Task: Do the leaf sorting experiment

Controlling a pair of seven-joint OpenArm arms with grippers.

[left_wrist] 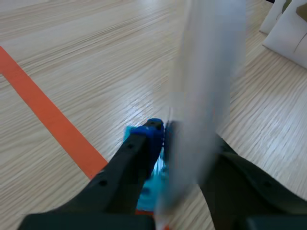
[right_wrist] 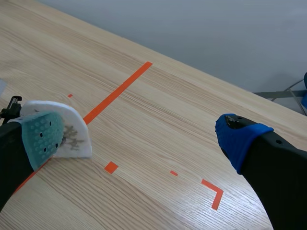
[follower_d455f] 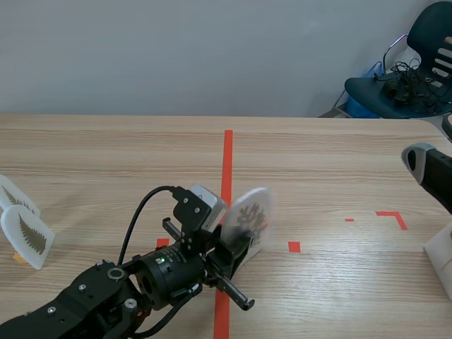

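Note:
A white card with a rounded top and a dark leaf print stands upright just above the table beside the long orange-red tape line. My left gripper is shut on it. In the left wrist view the card shows edge-on and blurred, pressed between my fingers, with a blue pad against it. My right gripper is open and holds nothing. The same leaf card lies ahead of it, partly behind its grey-green pad.
Two more white leaf cards stand at the table's left edge. White pieces sit at the right edge, under the right arm. A dark chair stands beyond the table's far right corner.

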